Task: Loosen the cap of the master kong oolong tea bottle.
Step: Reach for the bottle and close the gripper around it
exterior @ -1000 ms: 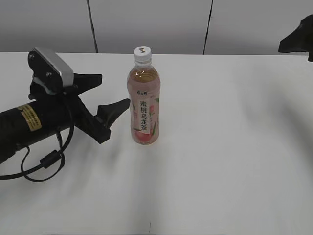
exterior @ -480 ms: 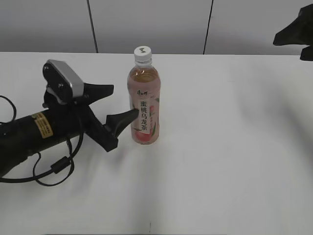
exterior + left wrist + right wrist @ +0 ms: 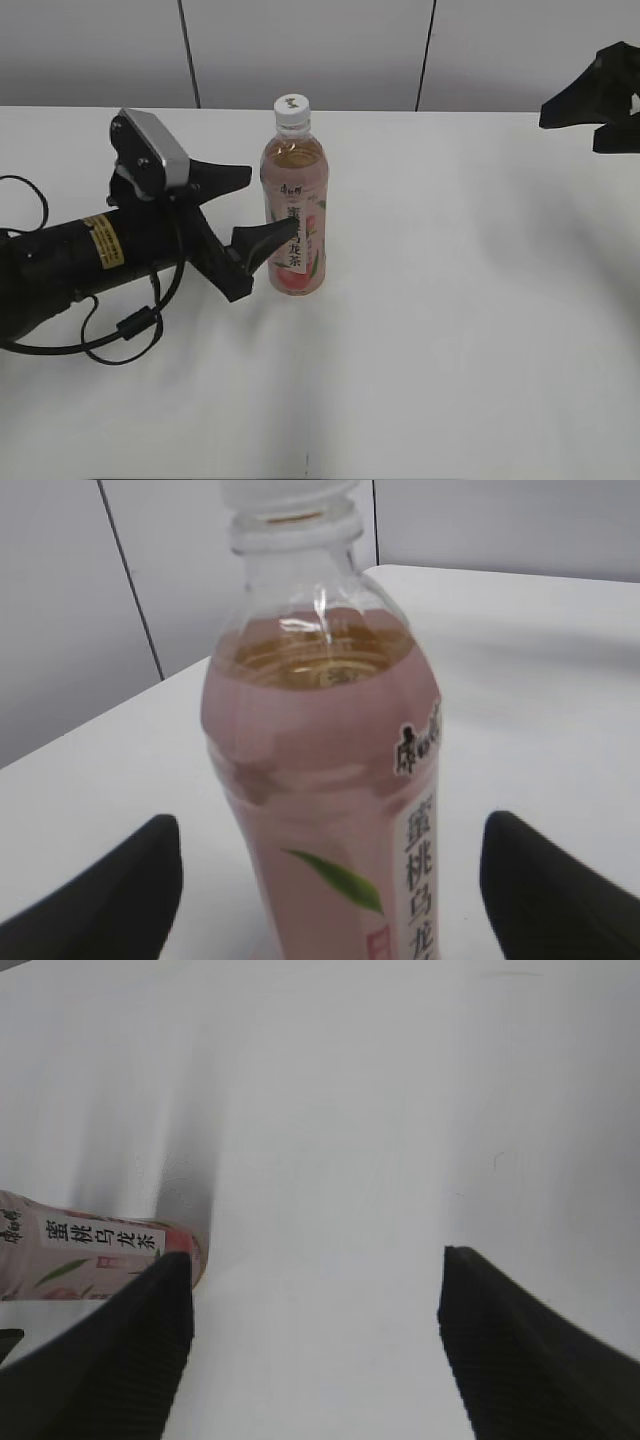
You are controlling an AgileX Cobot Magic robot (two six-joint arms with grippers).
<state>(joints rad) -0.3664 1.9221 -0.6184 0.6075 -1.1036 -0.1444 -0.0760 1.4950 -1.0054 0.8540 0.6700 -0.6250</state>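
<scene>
The master kong oolong tea bottle (image 3: pixel 295 200) stands upright near the middle of the white table (image 3: pixel 450 330), its white cap (image 3: pixel 292 108) on and untouched. Nearest the camera, the left gripper (image 3: pixel 262 205) has slid in from the left over the past second and now brackets the bottle's labelled body, fingers spread wide. One finger (image 3: pixel 265 243) reaches in front of the label; the other (image 3: pixel 222 176) lies behind and to the left. In the left wrist view the bottle (image 3: pixel 320 780) fills the gap between the two dark fingertips, with clear space on either side, so no grip has been made. Farther back, at the right edge, the right gripper (image 3: pixel 592 110) has edged inward and lower, jaws apart, but is well clear of the cap. The likely plan: left arm steadies the bottle, right arm turns the cap. Neither step has begun.
</scene>
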